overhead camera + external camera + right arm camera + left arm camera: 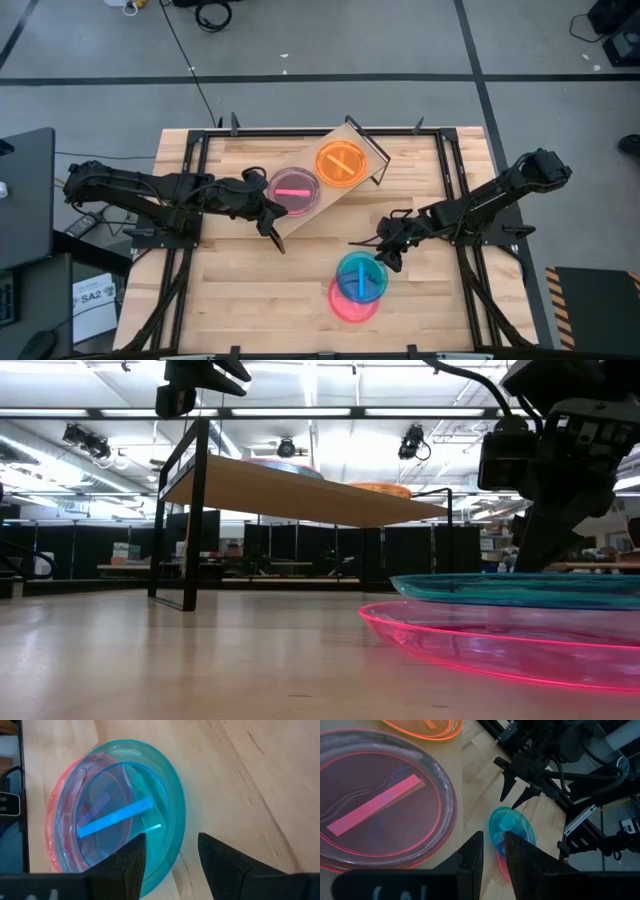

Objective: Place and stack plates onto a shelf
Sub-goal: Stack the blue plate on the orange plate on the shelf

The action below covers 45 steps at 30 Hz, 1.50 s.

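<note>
Left gripper sits over the near-left end of the shelf, just beside the dark pink plate stack; in its wrist view the two fingers stand a narrow gap apart with nothing between them, so slightly parted and empty. Shelf lies at an angle across the far middle of the slatted table, its black wire legs showing at both ends; low view shows the board raised on those legs. On the board: the dark pink stack toward the left end, with a bright pink bar glowing across it, and an orange plate toward the right end, apart from the pink stack, not touching as far as the high view shows. Further right and nearer the table's front edge, a blue plate rests on top of a pink plate, offset so the pink rim shows on the near side; both are on the tabletop, well apart from the shelf. Right gripper hangs just beside the far edge of the blue plate; in its wrist view the fingers are spread with the blue plate's rim showing between them and wood past it, open and holding nothing. How many plates are in each stack can't be counted.
</note>
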### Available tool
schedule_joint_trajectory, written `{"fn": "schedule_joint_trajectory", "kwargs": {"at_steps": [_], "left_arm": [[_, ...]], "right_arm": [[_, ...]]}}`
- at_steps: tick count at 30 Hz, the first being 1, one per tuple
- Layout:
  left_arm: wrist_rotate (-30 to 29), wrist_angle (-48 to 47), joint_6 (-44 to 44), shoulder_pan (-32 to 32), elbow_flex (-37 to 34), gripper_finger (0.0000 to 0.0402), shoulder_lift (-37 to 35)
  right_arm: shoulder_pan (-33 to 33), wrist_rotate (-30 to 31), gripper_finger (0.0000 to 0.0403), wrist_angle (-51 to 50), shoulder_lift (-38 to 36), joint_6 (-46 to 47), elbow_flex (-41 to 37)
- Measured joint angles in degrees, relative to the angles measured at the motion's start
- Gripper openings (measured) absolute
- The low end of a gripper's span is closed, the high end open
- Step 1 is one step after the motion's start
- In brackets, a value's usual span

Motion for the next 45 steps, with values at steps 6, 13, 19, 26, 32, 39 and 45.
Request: {"fn": "schedule_joint_trajectory", "kwargs": {"at_steps": [6,13,19,26,32,39,45], "left_arm": [[0.01,0.02,0.0,0.0,0.0,0.0082,0.0],[0.01,0.01,0.0,0.0,0.0,0.0082,0.0],[0.01,0.02,0.0,0.0,0.0,0.0082,0.0],[0.0,0.02,0.0,0.0,-0.01,0.0082,0.0],[0.02,0.02,0.0,0.0,-0.02,0.0082,0.0],[0.0,0.02,0.0,0.0,-0.02,0.0082,0.0],[0.0,0.02,0.0,0.01,-0.01,0.0082,0.0]], "right_arm": [[0.71,-0.06,0.0185,2.0,4.75,0.01,0.0],[0.71,-2.61,0.0185,10.98,11.63,-0.12,0.07],[0.63,-2.95,0.0161,11.81,12.62,-0.05,0.17],[0.1,-3.49,0.0111,10.87,11.0,-0.05,-0.02],[-0.66,-3.5,0.0075,11.12,10.79,0.04,-0.02],[-1.06,-4.59,0.0047,11.38,10.75,0.11,-0.02],[-1.06,-5.65,0.0042,12.92,10.69,0.12,-0.02]]}}
